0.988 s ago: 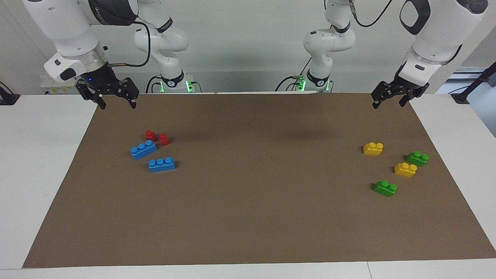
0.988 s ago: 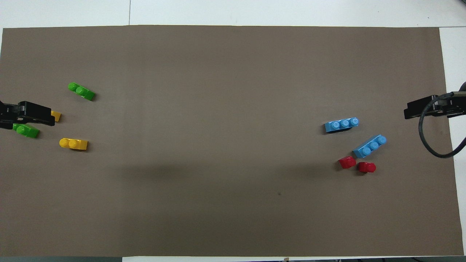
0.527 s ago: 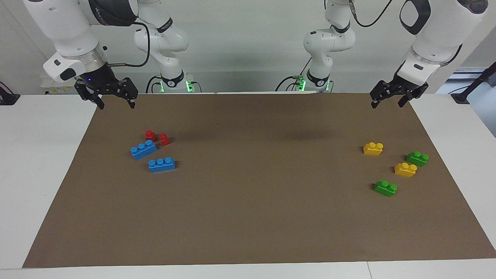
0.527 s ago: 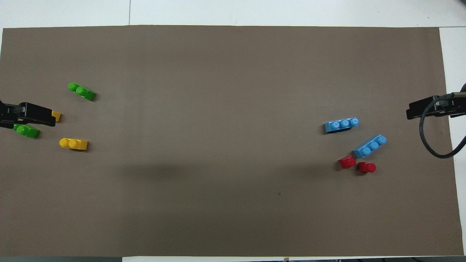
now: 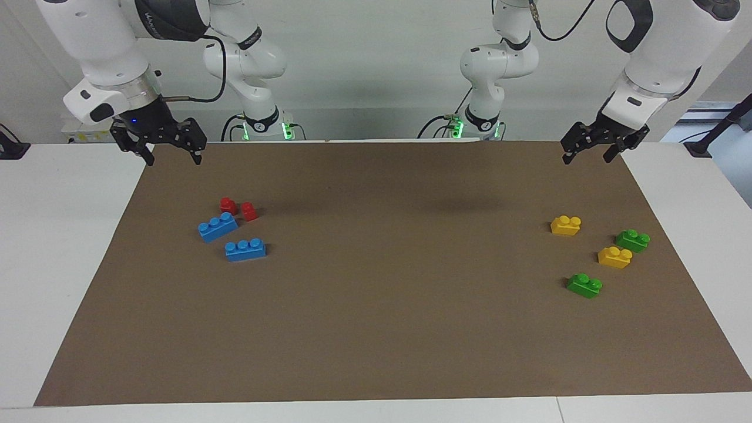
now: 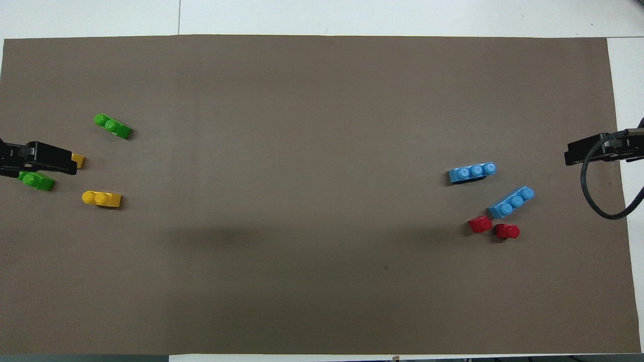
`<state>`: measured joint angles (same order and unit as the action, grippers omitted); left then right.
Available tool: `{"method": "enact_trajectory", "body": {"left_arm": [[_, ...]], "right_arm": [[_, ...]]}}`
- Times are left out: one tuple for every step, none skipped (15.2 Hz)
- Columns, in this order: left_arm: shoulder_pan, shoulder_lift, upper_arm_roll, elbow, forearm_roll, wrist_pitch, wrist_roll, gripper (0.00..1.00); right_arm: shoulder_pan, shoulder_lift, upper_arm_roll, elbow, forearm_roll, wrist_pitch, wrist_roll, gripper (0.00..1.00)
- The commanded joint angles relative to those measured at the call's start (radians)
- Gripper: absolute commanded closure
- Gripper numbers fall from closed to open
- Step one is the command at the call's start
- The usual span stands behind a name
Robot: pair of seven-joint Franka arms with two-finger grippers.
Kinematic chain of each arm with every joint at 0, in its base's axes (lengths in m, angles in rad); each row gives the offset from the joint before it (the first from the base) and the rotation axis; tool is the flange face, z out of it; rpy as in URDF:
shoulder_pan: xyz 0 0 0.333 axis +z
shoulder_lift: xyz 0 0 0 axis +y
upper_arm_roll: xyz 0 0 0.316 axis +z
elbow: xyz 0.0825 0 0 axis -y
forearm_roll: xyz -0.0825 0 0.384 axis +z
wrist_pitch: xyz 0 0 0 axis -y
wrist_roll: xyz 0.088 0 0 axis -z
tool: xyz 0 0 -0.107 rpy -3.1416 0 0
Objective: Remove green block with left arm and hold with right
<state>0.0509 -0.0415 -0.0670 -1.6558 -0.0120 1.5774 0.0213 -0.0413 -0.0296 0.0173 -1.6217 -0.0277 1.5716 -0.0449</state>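
Bench (image 5: 70, 247) is carrying a brown mat (image 5: 388, 329). Left gripper (image 5: 587, 157) is hanging fingers apart and empty over the mat's left side; right gripper (image 5: 174, 158) likewise over its right side. Both green blocks are lying below the left gripper: one (image 5: 633, 240) close under it, one (image 5: 584, 285) farther from the robots.

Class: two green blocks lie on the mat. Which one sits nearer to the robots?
The green block beside the yellow block, at the left arm's end of the mat. The other green block lies farther from the robots, apart from all other bricks.
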Motion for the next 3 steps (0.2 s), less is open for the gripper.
{"method": "enact_trajectory", "body": {"left_arm": [[-0.011,-0.023,0.012,-0.022,-0.017,0.006,0.017,0.0],[-0.009,-0.023,0.012,-0.022,-0.017,0.007,0.017,0.0],[-0.011,-0.023,0.012,-0.022,-0.017,0.006,0.017,0.0]], "right_arm": [[-0.006,-0.013,0.003,-0.011,-0.009,-0.01,-0.023,0.0],[-0.005,-0.013,0.003,-0.011,-0.008,-0.01,-0.023,0.0],[-0.005,-0.013,0.003,-0.011,-0.006,-0.01,-0.023,0.0]]}}
